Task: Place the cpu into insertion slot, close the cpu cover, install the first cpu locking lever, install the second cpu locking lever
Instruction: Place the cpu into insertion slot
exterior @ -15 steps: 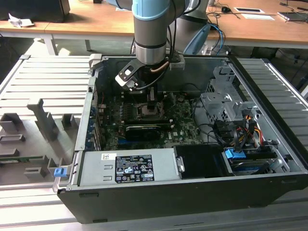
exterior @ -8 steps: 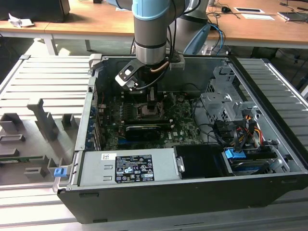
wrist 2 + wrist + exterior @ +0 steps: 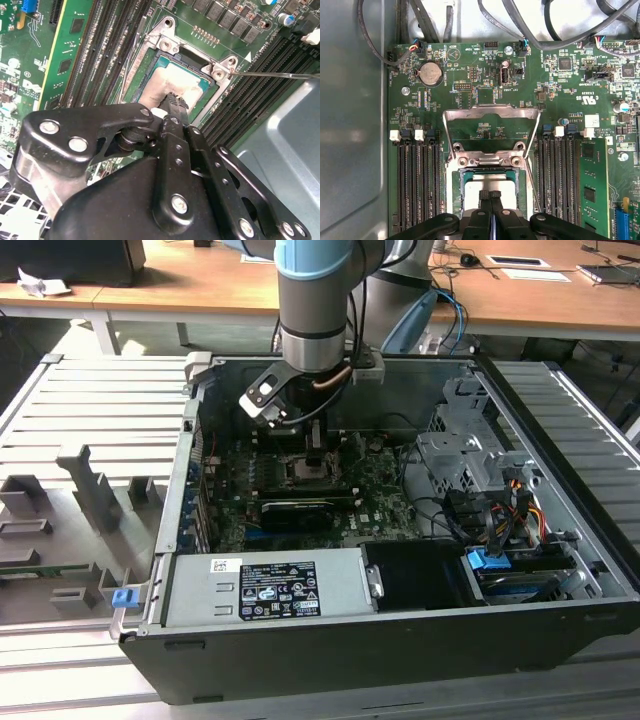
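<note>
One tool: the gripper (image 3: pixel 313 447) hangs from the arm in the upper middle of the exterior view and reaches down into the open computer case (image 3: pixel 400 665).
Chip: the cpu (image 3: pixel 471 186) lies flat in the insertion slot (image 3: pixel 462 197), grey face up. In the second wrist view we see pale paste smeared on it.
Tool state: in both wrist views the fingertips are pressed together with no gap and nothing is clamped between them. They stand right over the chip's face, and we cannot tell whether they touch it.
Why closed: we judge that the joined tips make one narrow point, suited to nudging or pressing the chip rather than carrying it.
Cover: the cpu cover (image 3: pixel 495 107) is swung back on its hinge and lies over the green board beside the socket. We take it that this leaves the socket open from above.
Lever: a thin locking lever (image 3: pixel 275 75) stands free of its catch, just beside the socket. We reckon that is why the cover can lie open.
Neighbours: the memory slots (image 3: pixel 417 185) run along both sides of the socket.
Writing: a white sticker sits on the power supply (image 3: pixel 270 590), lower middle of the exterior view, and fine white print dots the board. We leave all of it unread.
</note>
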### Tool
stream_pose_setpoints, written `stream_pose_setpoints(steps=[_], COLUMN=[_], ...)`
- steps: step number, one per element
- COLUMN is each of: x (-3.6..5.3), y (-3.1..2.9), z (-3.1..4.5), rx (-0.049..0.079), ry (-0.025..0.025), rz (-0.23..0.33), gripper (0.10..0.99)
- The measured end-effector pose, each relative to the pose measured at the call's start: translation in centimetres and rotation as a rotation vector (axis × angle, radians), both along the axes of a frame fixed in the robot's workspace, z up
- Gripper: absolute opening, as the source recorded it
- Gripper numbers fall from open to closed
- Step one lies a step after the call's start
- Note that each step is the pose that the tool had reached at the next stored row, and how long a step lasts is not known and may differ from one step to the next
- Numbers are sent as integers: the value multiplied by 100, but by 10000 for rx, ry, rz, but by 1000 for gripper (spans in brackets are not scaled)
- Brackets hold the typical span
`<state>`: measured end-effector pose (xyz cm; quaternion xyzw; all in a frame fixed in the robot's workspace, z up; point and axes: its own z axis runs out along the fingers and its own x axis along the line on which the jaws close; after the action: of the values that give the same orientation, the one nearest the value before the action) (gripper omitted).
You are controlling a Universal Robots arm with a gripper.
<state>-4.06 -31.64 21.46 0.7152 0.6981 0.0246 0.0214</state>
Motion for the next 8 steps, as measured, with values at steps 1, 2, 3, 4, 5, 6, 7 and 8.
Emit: stream_pose_setpoints(steps=[1,2,3,4,5,6,7,8], x=[0,0,0,0,0,0,0,0], y=[0,0,0,0,0,0,0,0], z=[3,4,5,6,7,8,10,13], rx=[-1,0,1,1,0,0,0,0], ry=[1,1,0,0,0,0,1,1], rz=[0,0,-1,-1,-1,-1,-2,-1], gripper=[106,106,106,106,106,106,106,106])
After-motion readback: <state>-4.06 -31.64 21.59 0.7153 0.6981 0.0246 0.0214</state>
